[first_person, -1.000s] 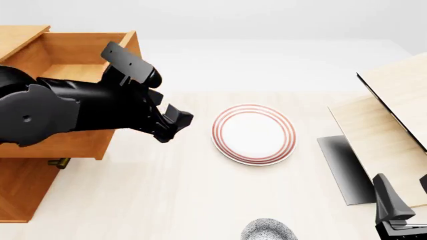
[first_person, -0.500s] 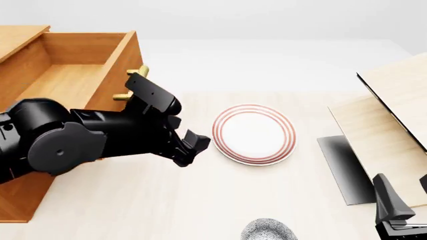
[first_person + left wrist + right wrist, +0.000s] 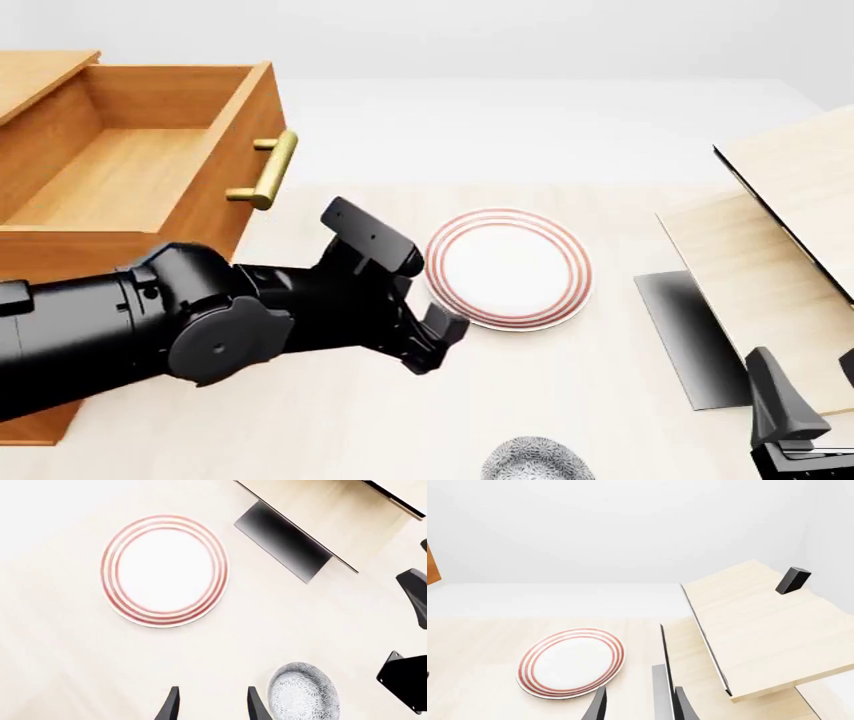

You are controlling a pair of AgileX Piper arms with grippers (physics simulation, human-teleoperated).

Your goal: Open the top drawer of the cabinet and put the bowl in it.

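Speckled bowl waits at the table's near edge as the left gripper, fingers parted and empty, hovers short of it.

Rigid, probably light and slick, it suits a rim pinch; beyond, the top drawer stands open.

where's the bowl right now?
In the front view the bowl sits on the table at the near edge, right of centre, in front of the plate. The left claw hangs up-left of it, not touching.
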